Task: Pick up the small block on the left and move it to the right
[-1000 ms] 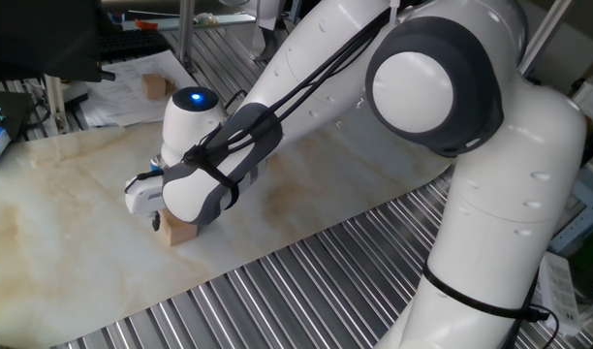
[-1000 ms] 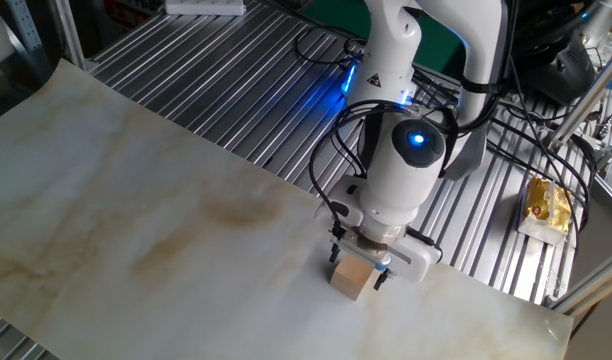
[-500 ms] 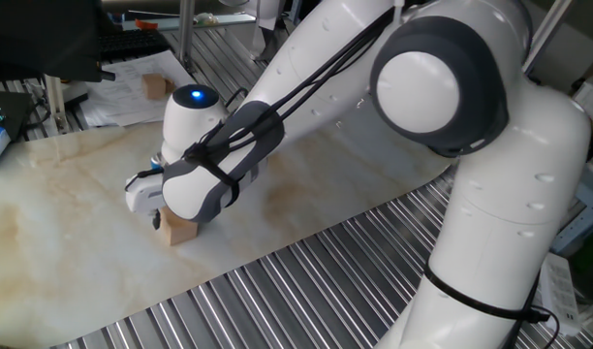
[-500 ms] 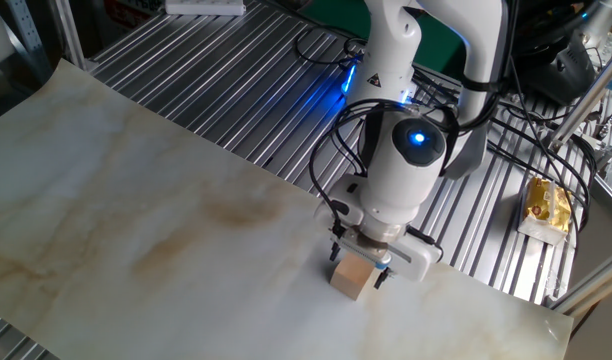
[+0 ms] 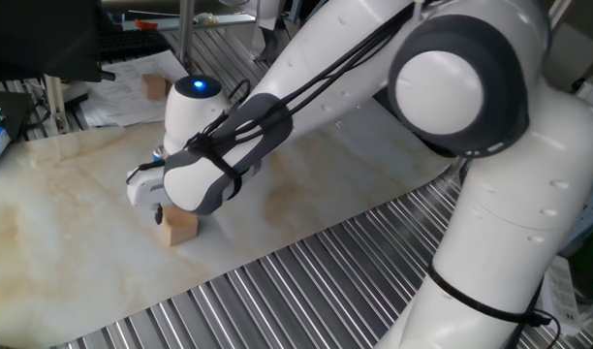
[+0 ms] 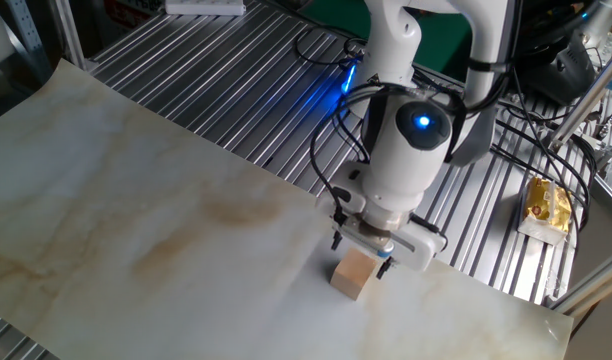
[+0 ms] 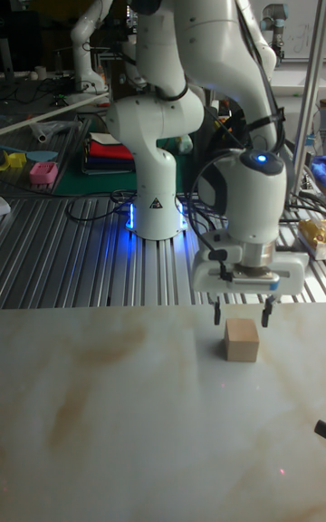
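Observation:
The small block [image 7: 242,341], a pale tan wooden cube, rests on the marble-patterned sheet [image 7: 109,413]; it also shows as the block [image 5: 178,228] and the block [image 6: 353,273] in the two fixed views. My gripper [image 7: 242,315] hangs open just above it. Its two dark fingertips [image 7: 217,314] stand wider than the cube, at about the height of its top and apart from it. In the fixed views the gripper [image 6: 362,247] and gripper [image 5: 160,211] sit right over the cube, and nothing is held between the fingers.
A darker brown cube [image 5: 156,85] lies on papers [image 5: 117,102] at the back, off the sheet. Ribbed metal tabletop [image 6: 206,70] surrounds the sheet. A yellow packet [image 6: 546,205] lies to the right. The arm's base [image 7: 154,205] stands behind the sheet.
The gripper has risen off the block, which stays in place on the sheet. Before, the fingers reached down around the cube; now they end at its top.

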`<state>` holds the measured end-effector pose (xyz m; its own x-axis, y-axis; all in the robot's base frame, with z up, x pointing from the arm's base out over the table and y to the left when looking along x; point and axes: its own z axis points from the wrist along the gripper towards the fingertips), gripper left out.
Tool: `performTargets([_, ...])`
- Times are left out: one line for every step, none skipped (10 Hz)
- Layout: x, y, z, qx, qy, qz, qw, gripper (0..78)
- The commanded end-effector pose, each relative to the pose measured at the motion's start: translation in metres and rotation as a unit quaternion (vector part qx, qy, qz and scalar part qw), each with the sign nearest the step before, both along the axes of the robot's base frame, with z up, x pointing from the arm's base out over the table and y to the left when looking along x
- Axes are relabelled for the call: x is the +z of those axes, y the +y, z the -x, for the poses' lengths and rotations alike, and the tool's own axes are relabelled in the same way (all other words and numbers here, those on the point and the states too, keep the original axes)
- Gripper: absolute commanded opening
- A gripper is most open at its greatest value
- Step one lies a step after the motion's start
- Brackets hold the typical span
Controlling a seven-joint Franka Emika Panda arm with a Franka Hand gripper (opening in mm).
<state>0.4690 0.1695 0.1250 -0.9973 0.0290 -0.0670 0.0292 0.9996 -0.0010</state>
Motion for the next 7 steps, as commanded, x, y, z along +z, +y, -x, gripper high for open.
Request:
performTargets([0.017,-0.006,0.004,-0.004,0.006,-0.001,1.0000,77.4])
performTargets([0.019,-0.006,0.005,-0.004,0.006,-0.001,1.0000,77.4])
performTargets([0.027,-0.009,0.006,-0.004,0.009,0.000,1.0000,77.4])
performTargets([0.033,-0.012,0.008,-0.001,0.012,0.004,0.9999,77.4])
performTargets([0.036,-0.013,0.009,-0.001,0.013,0.005,0.9999,77.4])
performTargets([0.045,-0.017,0.012,0.002,0.018,0.004,0.9998,77.4])
performTargets([0.051,-0.021,0.014,0.006,0.021,0.004,0.9997,77.4])
